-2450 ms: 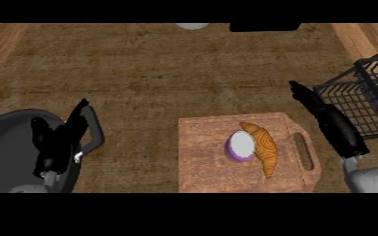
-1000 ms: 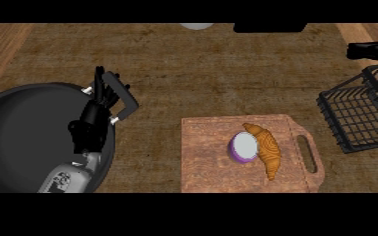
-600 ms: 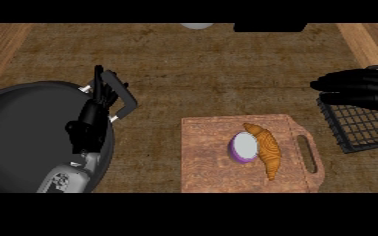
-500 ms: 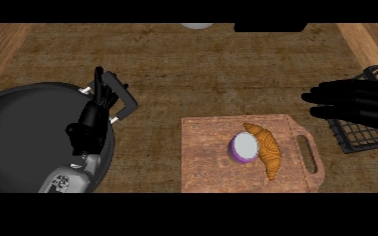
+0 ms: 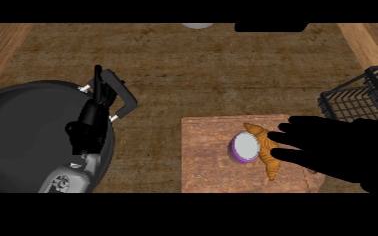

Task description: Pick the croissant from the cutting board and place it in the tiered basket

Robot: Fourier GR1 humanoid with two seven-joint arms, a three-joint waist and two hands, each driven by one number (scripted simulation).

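A golden-brown croissant [image 5: 266, 156] lies on the wooden cutting board [image 5: 210, 160], right beside a halved purple onion [image 5: 244, 147]. My right hand [image 5: 332, 144] hovers over the board's right side, fingers spread and pointing left, its fingertips over the croissant's middle and hiding part of it. The hand is open and the croissant rests flat on the board. The black wire tiered basket [image 5: 353, 99] stands at the right edge, behind the hand. My left hand [image 5: 97, 111] rests at the left, fingers up and relaxed, holding nothing.
A large dark pan fills the lower left, under my left forearm. A white object [image 5: 196, 25] and a dark object [image 5: 270, 27] sit at the counter's far edge. Brown countertop lies between the left hand and the board.
My right hand came down from the upper right near the basket to above the cutting board, now reaching over the croissant. The left hand moved up and to the right, then stayed still.
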